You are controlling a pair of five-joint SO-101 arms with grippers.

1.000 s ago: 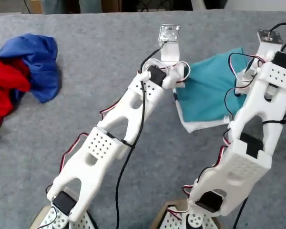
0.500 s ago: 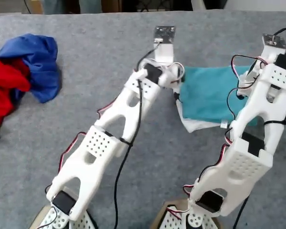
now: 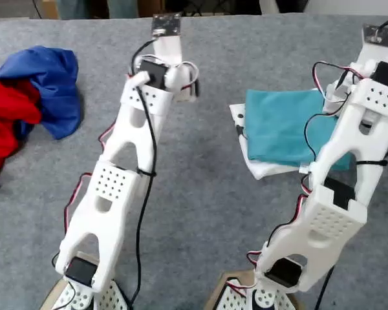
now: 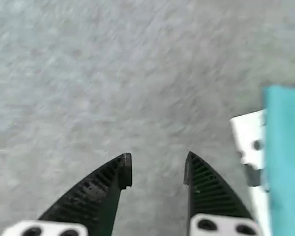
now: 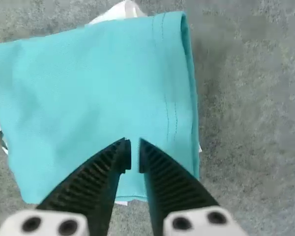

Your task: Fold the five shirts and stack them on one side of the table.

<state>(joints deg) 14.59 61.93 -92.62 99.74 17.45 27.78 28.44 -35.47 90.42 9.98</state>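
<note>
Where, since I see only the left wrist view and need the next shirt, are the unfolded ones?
Observer: A blue shirt lies crumpled near the left edge of the table in the high view.
Operator: Anything else there?
Observer: A red shirt is bunched against it and partly cut off by the frame.
Operator: And the right gripper?
Observer: The right gripper is shut, above the folded teal shirt.
</note>
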